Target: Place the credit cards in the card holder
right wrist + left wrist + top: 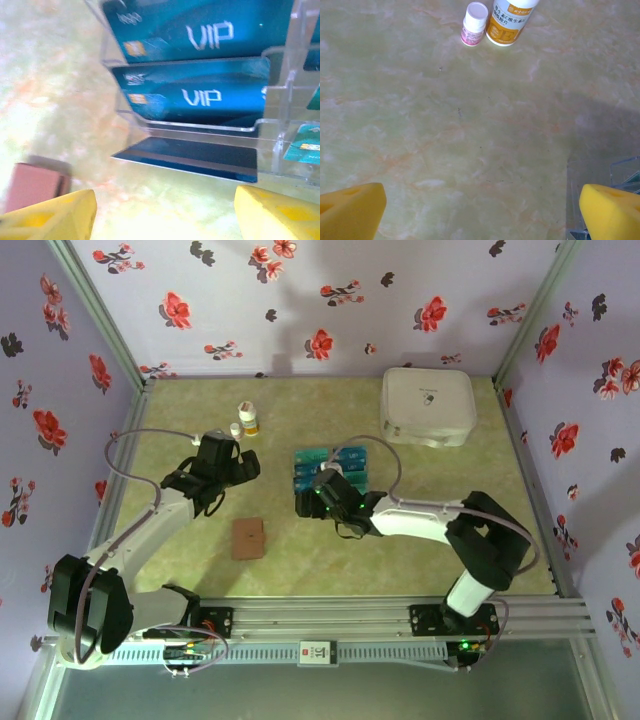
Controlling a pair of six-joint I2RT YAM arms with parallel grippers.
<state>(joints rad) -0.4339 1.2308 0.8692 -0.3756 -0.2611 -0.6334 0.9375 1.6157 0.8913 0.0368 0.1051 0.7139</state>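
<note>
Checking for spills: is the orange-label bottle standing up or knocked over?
Upright. The orange-label bottle stands on its base beside the smaller white-capped bottle, its white cap uppermost in the overhead view.

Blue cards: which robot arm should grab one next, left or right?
Probably the right. The right gripper sits open right at the blue cards in their clear rack, one card lying flat just ahead of its fingers. The left gripper, open too, faces bare table and two bottles.
</note>
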